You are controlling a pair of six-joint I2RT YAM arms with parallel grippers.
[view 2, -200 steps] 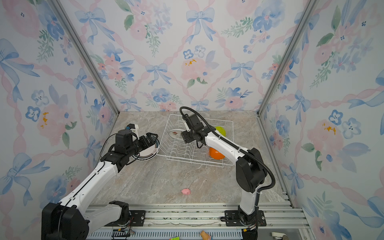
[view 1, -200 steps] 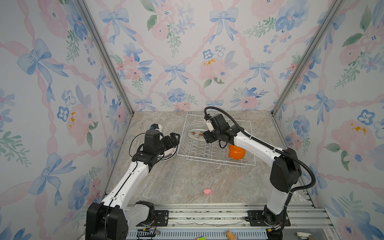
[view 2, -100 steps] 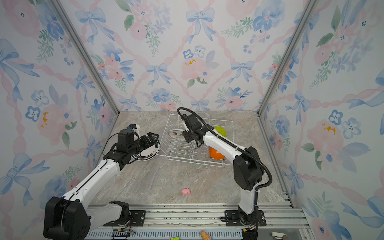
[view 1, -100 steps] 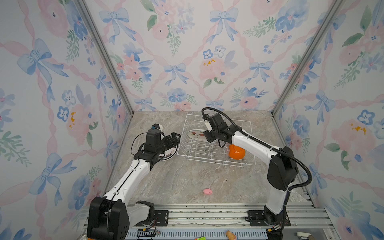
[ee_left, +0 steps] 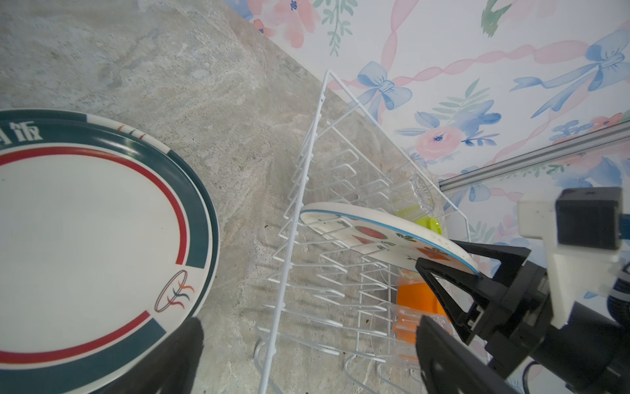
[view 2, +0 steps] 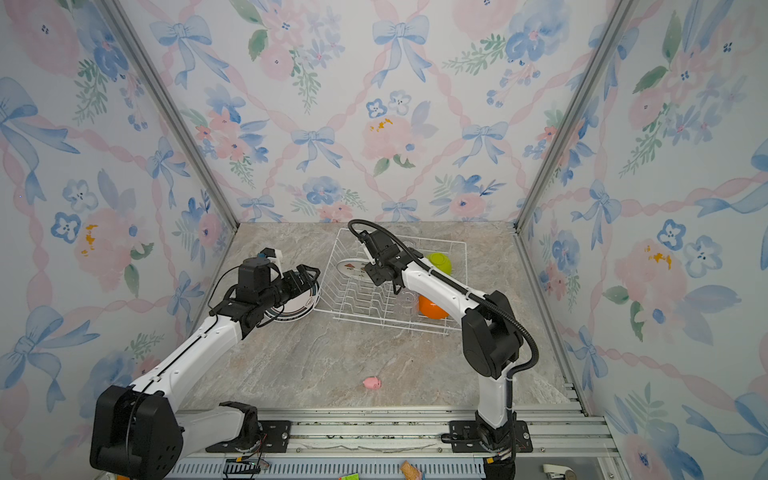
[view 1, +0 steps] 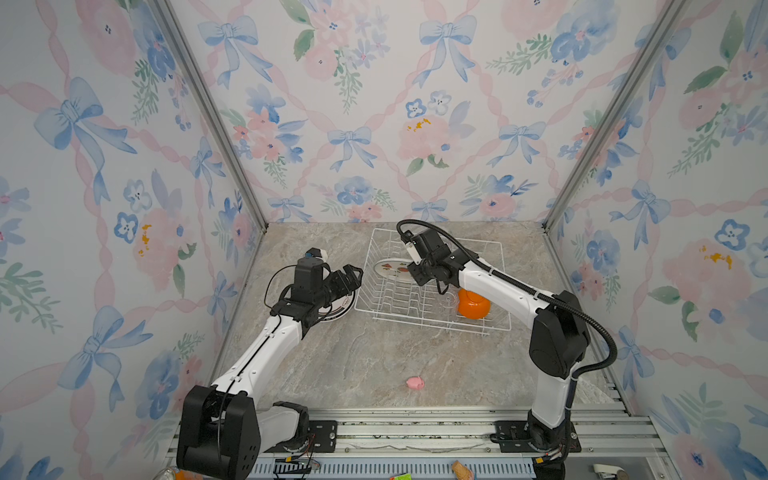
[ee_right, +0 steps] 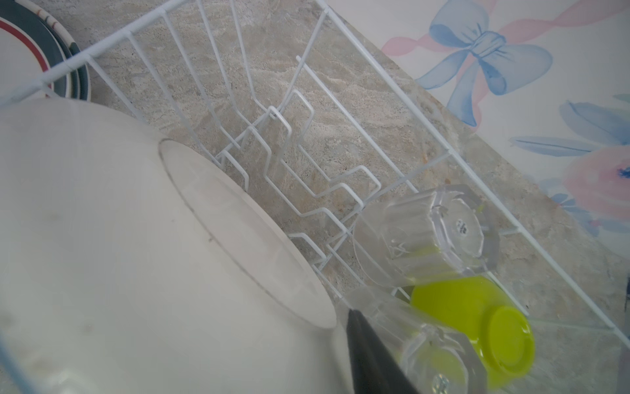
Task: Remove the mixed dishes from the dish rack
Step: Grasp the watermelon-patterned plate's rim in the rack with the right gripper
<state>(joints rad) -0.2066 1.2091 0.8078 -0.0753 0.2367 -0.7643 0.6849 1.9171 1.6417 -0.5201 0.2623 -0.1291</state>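
The white wire dish rack [view 1: 432,325] [view 2: 353,318] stands at the back right of the table. A fruit-print plate [view 1: 390,267] [ee_left: 375,235] leans in its left end. My right gripper [view 1: 410,271] [ee_left: 439,254] has one finger on each side of this plate's rim, and I cannot tell whether they press it. An orange bowl [view 1: 473,305], a lime-green bowl [view 2: 440,262] [ee_right: 477,317] and clear glasses [view 2: 406,301] [ee_right: 426,235] lie in the rack. My left gripper [view 1: 351,276] [ee_left: 310,358] hangs open and empty beside the rack.
Two stacked teal-rimmed plates [view 1: 343,306] [ee_left: 85,238] lie on the table just left of the rack, under my left gripper. A small pink toy [view 1: 414,382] lies near the front edge. Flowered walls close in the left, back and right.
The right gripper's fingers have drawn closer together round the fruit-print plate's rim. The plate still leans in the rack. The left arm has barely shifted and stays open.
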